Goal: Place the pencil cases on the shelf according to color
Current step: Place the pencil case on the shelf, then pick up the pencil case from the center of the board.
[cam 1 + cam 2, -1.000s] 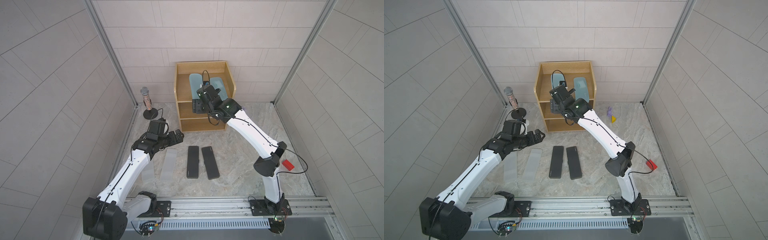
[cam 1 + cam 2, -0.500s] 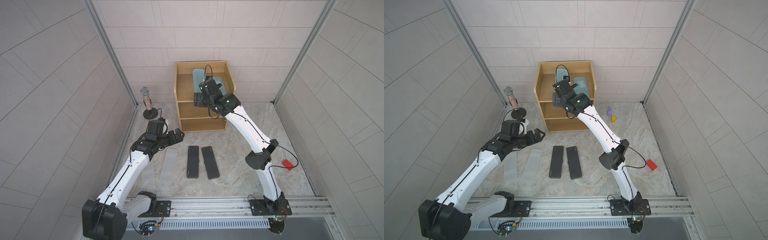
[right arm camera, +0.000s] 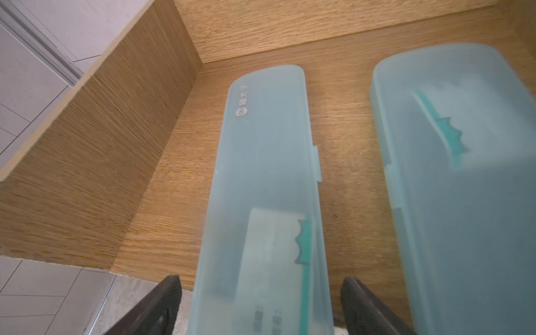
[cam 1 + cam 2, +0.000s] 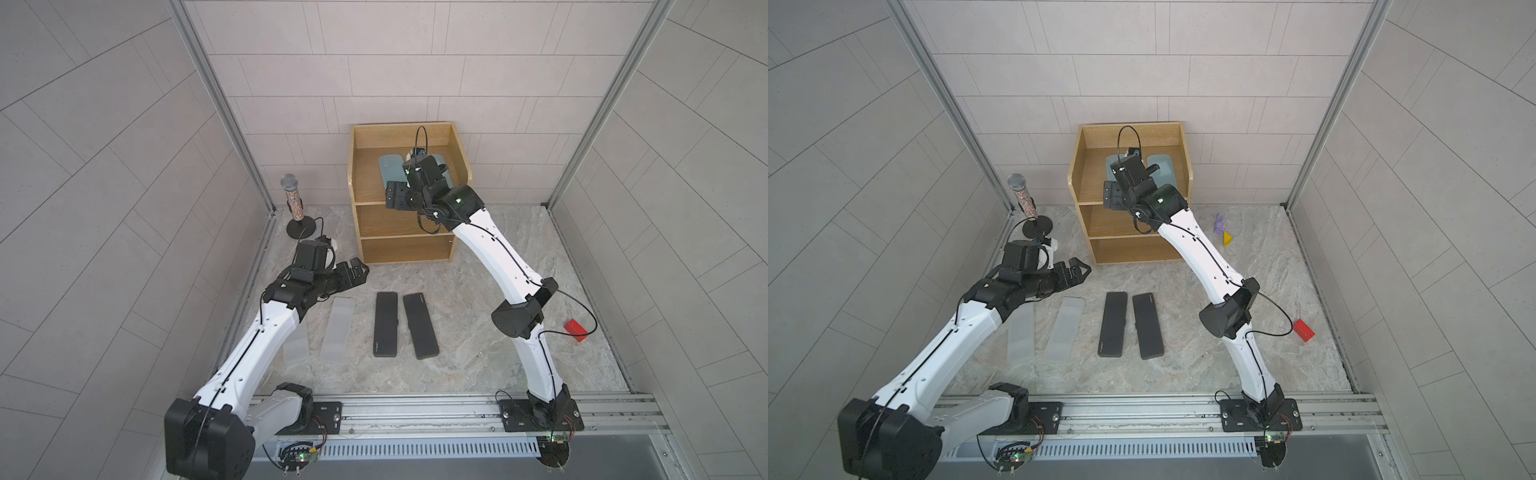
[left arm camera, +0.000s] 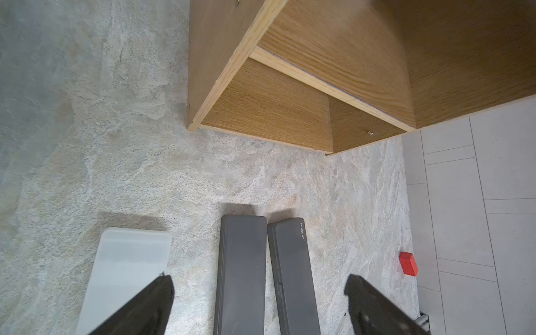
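The shelf [image 4: 360, 174] stands against the back wall. Two light-blue pencil cases [image 4: 390, 163] [image 4: 441, 165] lie side by side on its top tier. My right gripper [image 3: 261, 282] is open at that tier's front edge. Its fingers flank the near end of the left blue case [image 3: 265, 162], with a gap on each side. Two black cases [image 4: 385, 324] [image 4: 420, 326] and two whitish cases [image 4: 338, 328] [image 4: 296, 349] lie on the floor. My left gripper [image 4: 353, 270] hovers open and empty near the shelf's lower left corner.
A microphone on a round stand [image 4: 293, 201] is left of the shelf. A small red block [image 4: 575, 331] lies by the right wall. A purple piece [image 4: 1220, 224] and a yellow piece [image 4: 1227, 239] lie right of the shelf.
My right gripper carried the light-blue case onto the top tier, then opened and let it go. The left arm has hardly moved.
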Available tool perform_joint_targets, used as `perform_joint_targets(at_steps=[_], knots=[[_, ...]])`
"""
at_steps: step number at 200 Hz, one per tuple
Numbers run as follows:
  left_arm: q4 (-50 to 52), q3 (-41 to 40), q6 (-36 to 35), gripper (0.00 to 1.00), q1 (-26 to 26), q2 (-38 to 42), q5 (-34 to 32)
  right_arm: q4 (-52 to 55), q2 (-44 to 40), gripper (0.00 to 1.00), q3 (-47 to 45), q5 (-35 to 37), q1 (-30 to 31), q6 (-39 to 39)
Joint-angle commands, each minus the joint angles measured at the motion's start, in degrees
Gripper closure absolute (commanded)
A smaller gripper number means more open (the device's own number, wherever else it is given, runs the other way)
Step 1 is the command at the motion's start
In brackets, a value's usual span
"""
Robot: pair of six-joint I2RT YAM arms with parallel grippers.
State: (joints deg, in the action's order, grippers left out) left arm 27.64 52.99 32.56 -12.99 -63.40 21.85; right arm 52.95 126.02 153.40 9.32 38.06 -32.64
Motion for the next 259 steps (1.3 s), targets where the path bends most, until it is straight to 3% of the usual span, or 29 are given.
perform_joint_targets(at_steps=[1, 47, 75, 113, 169, 215, 259], knots=[[-0.4, -0.4, -0.6, 0.0, 0.3, 0.0, -0.2, -2.2, -0.7, 0.08, 0.1, -0.4, -0.3, 1.7], [0.1, -0.5, -1.3, 0.0, 0.3, 1.1, -1.7, -4.2, -6.0, 0.06, -0.8, -3.2, 0.1, 5.1], [-1.5, -1.7, -0.6, 0.0, -0.3, 2.4, -2.0, -4.9, -14.1, 0.06, -8.9, -4.7, 1.5, 7.8], [3.0, -0.6, -0.8, 0.0, -2.7, 2.4, -5.3, -11.4, -32.7, 0.06, -37.2, -3.0, 4.1, 8.3], [3.2, -8.0, 4.6, 0.0, -11.6, 7.5, -12.1, -22.0, -62.6, 0.05, -85.6, -0.9, 7.4, -2.5], [0.2, -14.8, 8.7, 0.0, -17.2, 8.5, -15.6, -18.4, -75.2, 0.05, -106.1, 1.7, 9.6, -11.5], [0.9, -17.6, 11.2, 0.0, -18.1, 10.2, -18.1, -19.6, -75.3, 0.02, -114.1, 0.4, 12.0, -14.7]])
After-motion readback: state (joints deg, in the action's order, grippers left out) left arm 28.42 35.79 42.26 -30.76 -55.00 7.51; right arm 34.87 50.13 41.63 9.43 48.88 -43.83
